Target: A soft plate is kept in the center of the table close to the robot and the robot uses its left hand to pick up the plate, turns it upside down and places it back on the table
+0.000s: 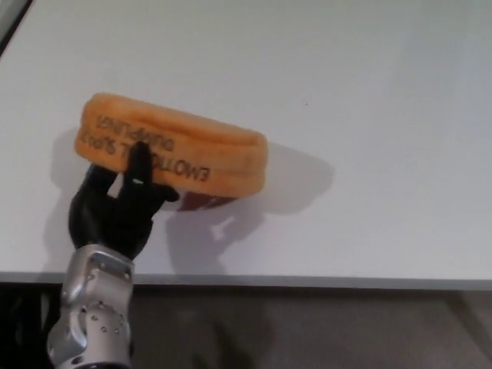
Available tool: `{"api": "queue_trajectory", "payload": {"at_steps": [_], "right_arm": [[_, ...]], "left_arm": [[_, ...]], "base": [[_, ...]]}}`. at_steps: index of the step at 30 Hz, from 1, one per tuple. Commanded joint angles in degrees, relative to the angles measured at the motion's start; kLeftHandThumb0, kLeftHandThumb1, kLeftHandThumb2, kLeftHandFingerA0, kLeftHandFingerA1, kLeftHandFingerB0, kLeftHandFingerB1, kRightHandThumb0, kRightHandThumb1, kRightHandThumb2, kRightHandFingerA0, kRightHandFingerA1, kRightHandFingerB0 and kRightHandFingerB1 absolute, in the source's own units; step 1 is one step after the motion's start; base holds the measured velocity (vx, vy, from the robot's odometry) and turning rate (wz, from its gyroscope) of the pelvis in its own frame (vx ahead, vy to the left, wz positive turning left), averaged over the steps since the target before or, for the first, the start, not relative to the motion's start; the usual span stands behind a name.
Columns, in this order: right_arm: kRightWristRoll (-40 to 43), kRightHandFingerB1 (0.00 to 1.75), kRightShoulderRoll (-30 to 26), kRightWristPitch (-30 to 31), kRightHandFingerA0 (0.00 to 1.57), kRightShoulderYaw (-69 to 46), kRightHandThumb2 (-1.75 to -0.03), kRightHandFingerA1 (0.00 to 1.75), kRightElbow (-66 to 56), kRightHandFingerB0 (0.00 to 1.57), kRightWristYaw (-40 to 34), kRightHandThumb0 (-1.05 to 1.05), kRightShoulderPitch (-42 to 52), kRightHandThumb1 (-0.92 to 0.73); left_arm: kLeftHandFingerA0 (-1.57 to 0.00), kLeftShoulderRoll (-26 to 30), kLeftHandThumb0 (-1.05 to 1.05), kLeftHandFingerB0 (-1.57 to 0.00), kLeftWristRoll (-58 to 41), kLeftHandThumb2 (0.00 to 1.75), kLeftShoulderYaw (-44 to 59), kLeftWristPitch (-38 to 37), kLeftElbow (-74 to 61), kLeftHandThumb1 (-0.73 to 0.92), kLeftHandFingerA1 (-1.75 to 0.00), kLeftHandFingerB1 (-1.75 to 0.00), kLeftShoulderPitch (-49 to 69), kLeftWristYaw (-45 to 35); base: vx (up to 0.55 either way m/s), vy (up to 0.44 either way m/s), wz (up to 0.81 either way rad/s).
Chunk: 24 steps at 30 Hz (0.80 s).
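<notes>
1. Orange and soft, the plate (173,150) sat raised above the white table (369,92), toward nine o'clock of the table's middle — tilted, its printed side turned to the camera with the lettering upside down.
2. Black fingers (139,165) of the left hand (115,207) clasped the plate's near edge from six o'clock.
3. Its silver forearm (88,319) rose past the table's front edge.
4. Plate shadow lay at three o'clock.

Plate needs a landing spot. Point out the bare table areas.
Bare: the table right of the orange plate and behind it toward the far edge. Crowded: the near-left, where the left hand grips the plate.
</notes>
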Motion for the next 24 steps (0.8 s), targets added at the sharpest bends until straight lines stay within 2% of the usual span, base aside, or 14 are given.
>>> {"api": "queue_trajectory", "payload": {"at_steps": [1, 2, 3, 4, 6, 7, 11, 12, 13, 14, 17, 19, 23, 24], "right_arm": [[-0.56, 0.20, -1.49, 1.47, 0.24, -1.04, -0.70, 0.38, -0.50, 0.06, -1.08, -0.78, 0.31, -0.92], [-0.60, 0.20, -1.49, 1.48, 0.24, -1.03, -0.70, 0.38, -0.53, 0.06, -1.09, -0.78, 0.32, -0.92], [-0.58, 0.20, -1.60, 2.01, 0.25, -1.05, -0.69, 0.36, -0.77, 0.06, -1.19, -0.78, 0.40, -0.92], [-0.85, 0.20, -1.59, 1.53, 0.25, -1.10, -0.70, 0.37, -0.38, 0.06, -1.30, -0.79, 0.21, -0.92], [-0.98, 0.20, -1.58, 1.22, 0.25, -1.12, -0.71, 0.38, -0.21, 0.05, -1.35, -0.79, 0.12, -0.92], [-0.88, 0.20, -1.67, 1.34, 0.25, -1.11, -0.70, 0.38, -0.12, 0.06, -1.25, -0.78, -0.08, -0.92], [-0.61, 0.20, -1.65, 1.77, 0.28, -0.97, -0.68, 0.39, -0.05, 0.07, -1.08, -0.79, -0.34, -0.92], [-0.87, 0.23, -1.66, 1.59, 0.24, -1.00, -1.10, 0.52, -0.08, 0.04, -1.20, -0.80, -0.22, -0.76], [-1.19, 0.23, -1.68, 1.33, 0.24, -1.05, -1.10, 0.52, -0.08, 0.04, -1.34, -0.80, -0.07, -0.76], [-1.17, 0.22, -1.61, 1.50, 0.30, -1.08, -0.68, 0.40, -0.24, 0.07, -1.43, -0.80, 0.03, -0.92], [-0.49, 0.21, -1.56, 2.21, 0.29, -1.12, -0.68, 0.40, -0.34, 0.08, -1.29, -0.81, -0.18, -0.92], [-0.42, 0.21, -1.48, 2.14, 0.28, -0.99, -0.69, 0.40, -0.63, 0.07, -1.20, -0.79, -0.27, -0.92], [-0.29, 0.21, -1.30, 2.13, 0.27, -0.79, -0.69, 0.41, -0.39, 0.06, -1.11, -0.80, -0.71, -0.92], [-0.35, 0.21, -1.32, 2.14, 0.27, -0.80, -0.70, 0.40, -0.25, 0.07, -1.15, -0.80, -0.81, -0.92]], "left_arm": [[-1.21, -8.27, -0.44, -0.66, -25.27, 0.94, 14.54, 9.89, 0.52, 0.62, -1.46, -1.08, -4.71, 37.17], [-1.21, -8.13, -0.44, -0.66, -25.60, 0.94, 14.73, 10.14, 0.77, 0.62, -1.46, -1.08, -4.69, 37.49], [-1.20, -8.36, -0.45, -0.29, -23.74, 0.95, 14.46, 9.95, 1.54, 0.65, -1.44, -0.59, -3.31, 36.49], [-0.86, -8.17, -0.37, -0.13, -22.90, 0.67, 14.64, 10.28, 2.99, 0.83, -1.75, -0.38, -2.15, 35.72], [-0.85, -8.04, -0.39, -0.14, -22.42, 0.64, 14.79, 10.44, 4.13, 0.84, -1.65, -0.36, -1.20, 35.19], [-0.67, -7.28, -0.51, -0.27, -22.13, 0.66, 14.16, 12.90, 4.69, 0.90, -0.91, -0.52, 0.52, 32.16], [-0.07, -4.17, -0.54, 0.00, -21.29, 0.90, 11.99, 20.23, 7.39, 0.85, -0.43, 0.00, 6.97, 19.42], [0.00, -2.77, -0.65, 0.00, -18.74, 0.75, 10.36, 21.19, 8.59, 0.92, 0.00, 0.00, 8.25, 16.82], [0.00, -1.16, -0.65, 0.00, -15.84, 0.75, 8.39, 22.12, 9.95, 0.92, 0.00, 0.00, 9.66, 14.19], [0.00, 0.30, -0.99, 0.00, -14.33, 1.08, 6.84, 22.93, 11.22, 0.91, -0.14, 0.00, 10.71, 12.22], [0.00, 2.40, -1.01, 0.00, -14.26, 1.16, 4.51, 26.37, 10.19, 0.92, -0.23, -0.08, 12.05, 11.22], [0.00, 3.36, -0.86, 0.00, -12.86, 0.83, 2.22, 26.64, 8.40, 0.92, 0.00, 0.00, 12.55, 11.02], [0.00, 7.55, -0.96, 0.00, -9.54, 0.98, -3.53, 28.89, 6.92, 0.92, 0.00, 0.00, 12.44, 9.30], [0.00, 9.90, -1.05, 0.00, -8.70, 1.31, -6.04, 31.12, 6.92, 0.92, -0.21, -0.10, 12.11, 7.75]], "base": [[0.00, 0.000, 0.00], [0.00, 0.000, 0.00], [0.00, 0.000, 0.00], [0.00, 0.000, 0.00], [0.00, 0.000, 0.00], [0.00, 0.000, 0.00], [0.00, 0.000, 0.00], [0.00, 0.000, 0.00], [0.00, 0.000, 0.00], [0.00, 0.000, 0.00], [0.00, 0.000, 0.00], [0.00, 0.000, 0.00], [0.00, 0.000, 0.00], [0.00, 0.000, 0.00]]}}
